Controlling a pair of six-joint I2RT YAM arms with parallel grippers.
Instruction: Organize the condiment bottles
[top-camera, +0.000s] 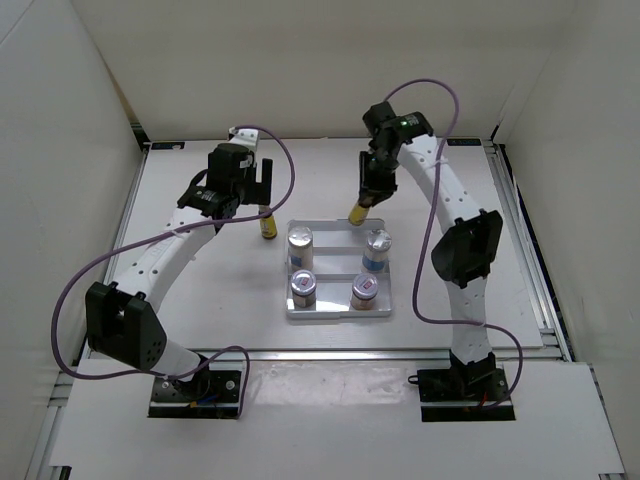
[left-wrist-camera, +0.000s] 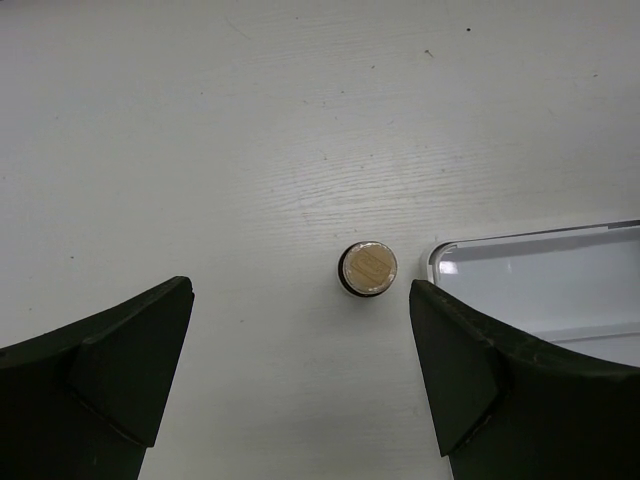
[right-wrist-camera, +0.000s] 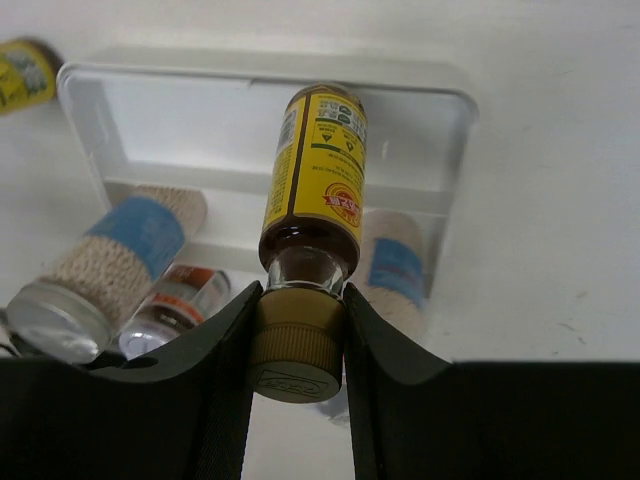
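Right hand (right-wrist-camera: 298, 312) clamps a yellow bottle (right-wrist-camera: 318, 170) by the cap, hanging roughly upright over the tray (right-wrist-camera: 445, 120) far end. Left hand (left-wrist-camera: 300, 295), spread wide, hovers above the other bottle (left-wrist-camera: 368, 268).

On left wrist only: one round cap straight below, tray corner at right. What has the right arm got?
Observer: The right tool is shut on the cap of a slim yellow-labelled bottle, at the tray's far side.
Operator: Tray loaded?
Observer: Four silver-lidded jars stand in the white tray, two per row; the strip behind them looks bare.
Operator: Is my cap a jar or a bottle?
Observer: It's the second slim bottle, upright on the table just left of the tray, under your open left tool.
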